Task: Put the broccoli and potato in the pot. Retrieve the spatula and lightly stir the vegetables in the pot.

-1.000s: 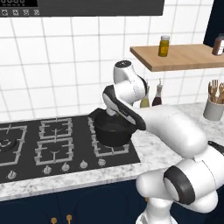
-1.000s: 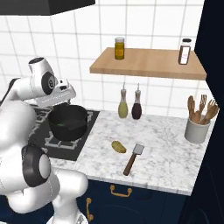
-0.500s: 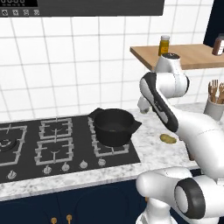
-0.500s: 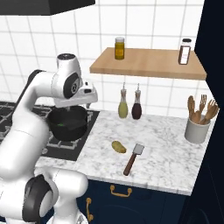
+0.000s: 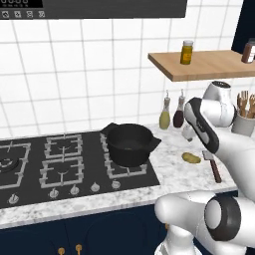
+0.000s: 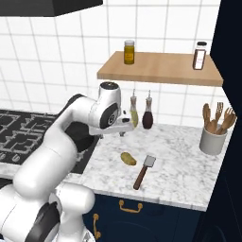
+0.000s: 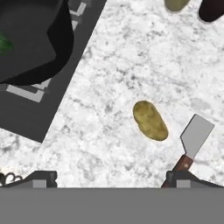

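Observation:
The black pot (image 5: 129, 144) stands on the hob's right burner, and a patch of green broccoli (image 7: 3, 43) shows inside it at the left edge of the hand view. On the marble counter to the pot's right lies the yellowish-tan potato (image 7: 150, 120) (image 5: 191, 158) (image 6: 127, 159). Just right of it is the spatula (image 7: 196, 132) (image 6: 143, 171) (image 5: 213, 167), with a grey blade and a brown handle. My gripper (image 7: 110, 177) (image 6: 121, 133) hangs open above the counter near the potato, clear of it, with nothing between its fingers.
Two bottles (image 6: 133, 116) stand against the tiled wall behind the potato. A grey utensil cup (image 6: 211, 140) sits at the counter's far right. A wooden shelf (image 6: 158, 71) with jars hangs above. The gas hob (image 5: 60, 164) lies left of the pot.
The arm has swung right, from over the pot to over the counter by the potato. The gripper has stayed open.

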